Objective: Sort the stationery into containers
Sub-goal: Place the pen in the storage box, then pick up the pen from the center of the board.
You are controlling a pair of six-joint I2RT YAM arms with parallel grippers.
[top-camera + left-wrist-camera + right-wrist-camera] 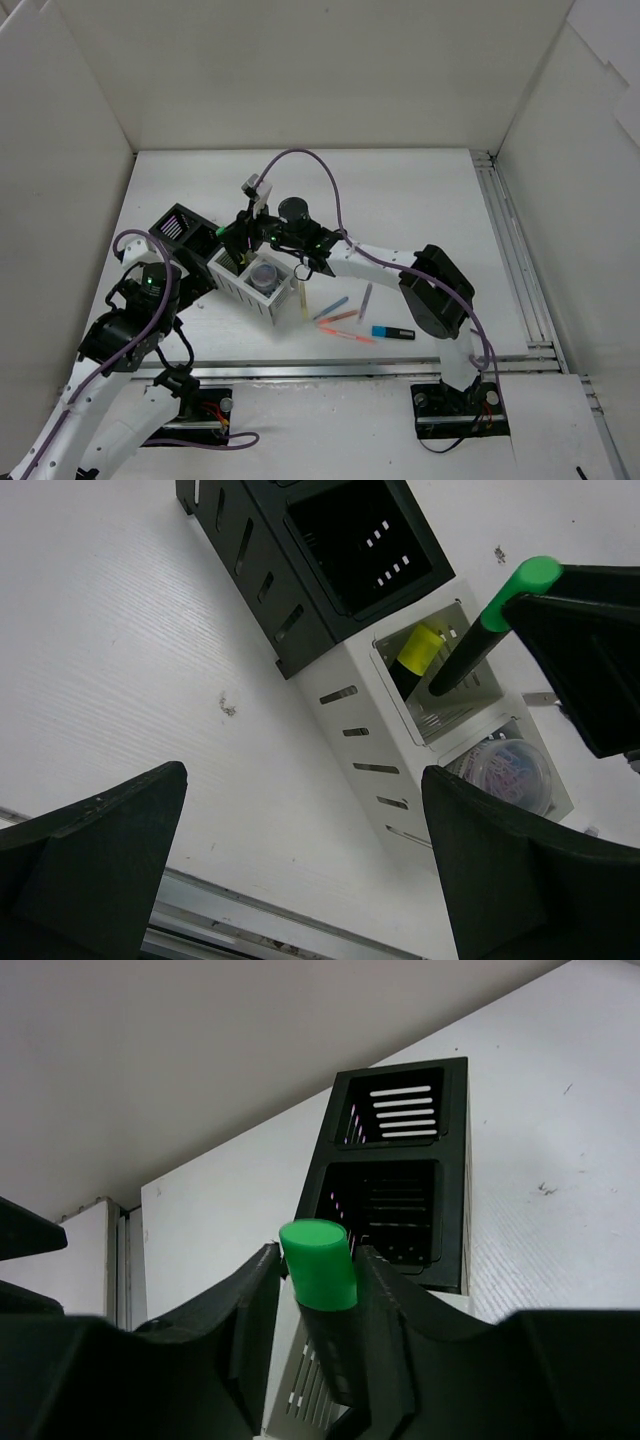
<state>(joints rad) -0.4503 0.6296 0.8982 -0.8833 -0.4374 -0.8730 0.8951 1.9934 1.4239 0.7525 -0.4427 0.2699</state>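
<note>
White surface (400, 190) carries a row of joined mesh organiser boxes (355, 730), black at one end and white at the other. The left arm's fingers (100, 850) hang spread wide beside the row, touching nothing. The right arm's fingers (250, 1310) pinch a green-capped highlighter (318, 1265) near its cap. It is tilted, with its lower end inside a white box beside a yellow highlighter (420, 648). A clear jar (510, 775) sits in the next white box, and thin pens (331, 308) lie loose on the surface nearby.
</note>
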